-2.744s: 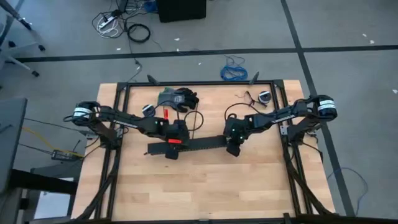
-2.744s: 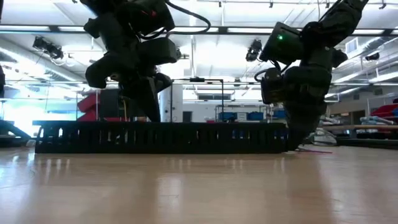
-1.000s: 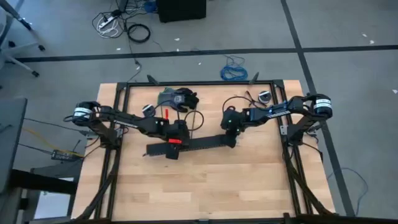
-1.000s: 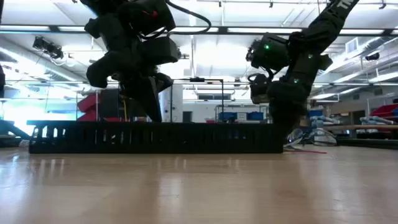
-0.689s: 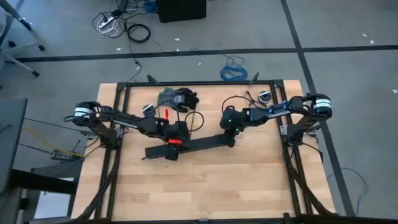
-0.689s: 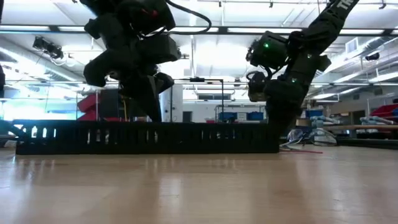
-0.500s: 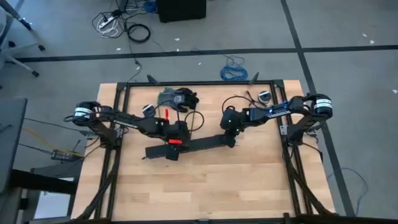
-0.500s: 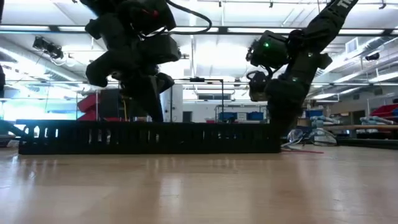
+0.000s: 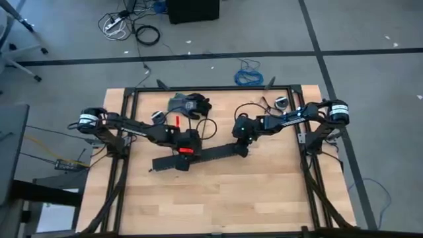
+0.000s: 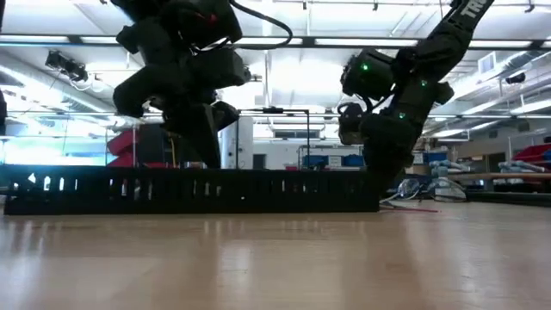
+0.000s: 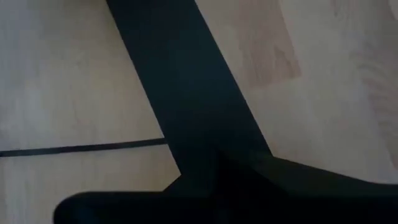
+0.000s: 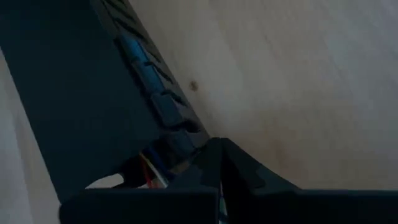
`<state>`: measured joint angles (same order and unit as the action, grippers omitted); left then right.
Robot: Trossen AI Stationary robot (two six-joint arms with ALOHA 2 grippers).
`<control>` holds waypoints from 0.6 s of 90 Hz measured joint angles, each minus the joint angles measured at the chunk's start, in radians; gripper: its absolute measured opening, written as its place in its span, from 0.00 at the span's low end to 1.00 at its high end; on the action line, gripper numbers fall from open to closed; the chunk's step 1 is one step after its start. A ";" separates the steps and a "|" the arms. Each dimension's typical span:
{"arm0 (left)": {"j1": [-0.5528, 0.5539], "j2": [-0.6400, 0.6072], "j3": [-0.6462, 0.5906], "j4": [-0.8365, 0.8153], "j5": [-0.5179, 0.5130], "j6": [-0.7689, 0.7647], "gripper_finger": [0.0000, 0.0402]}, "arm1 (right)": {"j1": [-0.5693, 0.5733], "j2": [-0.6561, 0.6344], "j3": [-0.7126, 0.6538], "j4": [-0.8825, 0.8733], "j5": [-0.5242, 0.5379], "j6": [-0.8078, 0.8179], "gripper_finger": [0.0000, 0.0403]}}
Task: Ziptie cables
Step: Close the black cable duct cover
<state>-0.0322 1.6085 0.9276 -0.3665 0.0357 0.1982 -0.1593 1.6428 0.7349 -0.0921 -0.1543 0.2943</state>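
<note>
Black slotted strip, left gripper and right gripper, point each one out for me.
Black slotted strip (image 9: 210, 154), high view, its middle stretch.
Left gripper (image 9: 184, 156), high view, at the strip's left part.
Right gripper (image 9: 242, 149), high view, at the strip's right end.

Both arms reach inward, low over mid-bench: left tool (image 9: 183, 153) angled down, right tool (image 9: 242, 147) likewise.

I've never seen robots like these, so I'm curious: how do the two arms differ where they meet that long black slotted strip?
The left claw is down partway along the black slotted strip, nearer its left end, while the right claw is at its right end. A red patch shows at the left claw, none at the right. The right arm shows a green light; the left shows none. Both arms are dark and both reach down to the strip.
</note>
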 joint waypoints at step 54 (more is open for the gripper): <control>0.013 0.013 0.001 0.063 -0.021 0.000 0.00 | 0.015 -0.032 0.015 -0.074 0.071 0.005 0.00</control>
<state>-0.0196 1.6219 0.9290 -0.3037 0.0144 0.1982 -0.1438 1.6104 0.7502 -0.1660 -0.0829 0.2989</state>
